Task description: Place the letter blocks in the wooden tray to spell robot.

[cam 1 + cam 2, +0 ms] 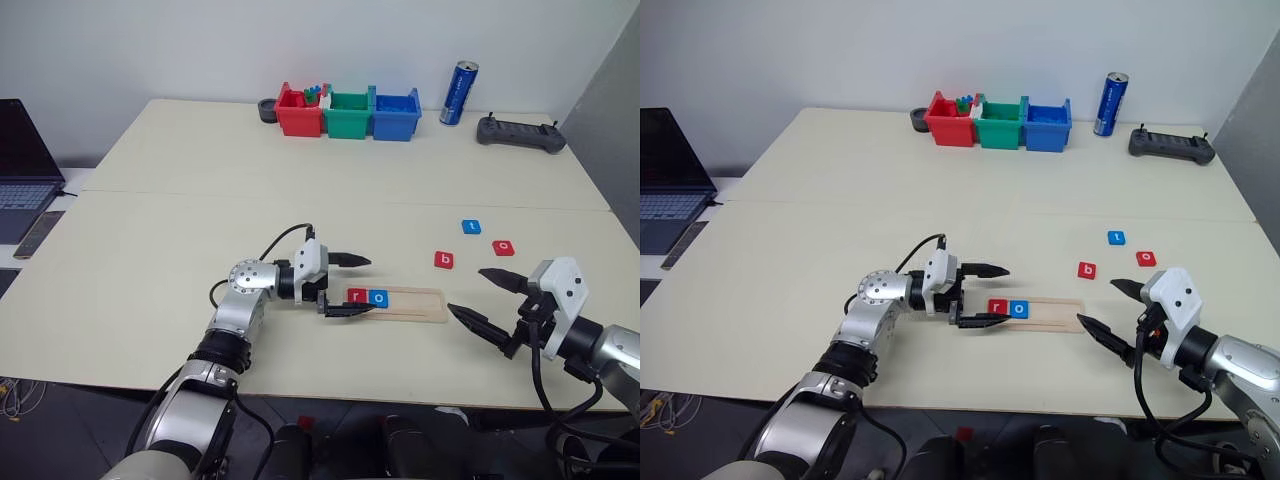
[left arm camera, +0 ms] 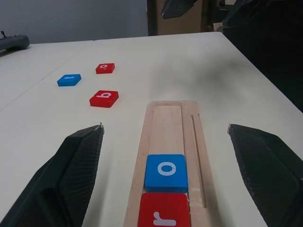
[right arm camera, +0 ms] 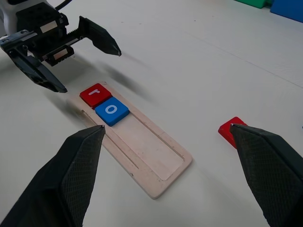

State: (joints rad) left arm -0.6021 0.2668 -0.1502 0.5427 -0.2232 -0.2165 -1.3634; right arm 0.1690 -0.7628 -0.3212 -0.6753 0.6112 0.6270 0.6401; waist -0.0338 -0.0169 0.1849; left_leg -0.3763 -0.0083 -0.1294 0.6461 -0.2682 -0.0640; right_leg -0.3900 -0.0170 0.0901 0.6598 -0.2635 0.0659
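Note:
The wooden tray (image 1: 412, 304) lies near the table's front edge. A red "r" block (image 1: 357, 296) and a blue "o" block (image 1: 378, 297) sit side by side at its left end. A red "b" block (image 1: 444, 260), a blue "t" block (image 1: 471, 227) and a red "o" block (image 1: 504, 248) lie loose on the table behind and right of the tray. My left gripper (image 1: 355, 286) is open, points right and is held in the air above the tray's left end. My right gripper (image 1: 466, 290) is open and empty just beyond the tray's right end.
Red (image 1: 298, 112), green (image 1: 350, 113) and blue (image 1: 396, 115) bins stand in a row at the table's back, with a blue can (image 1: 459, 93) and a black controller (image 1: 520, 133) to their right. A laptop (image 1: 25, 165) sits off the left edge.

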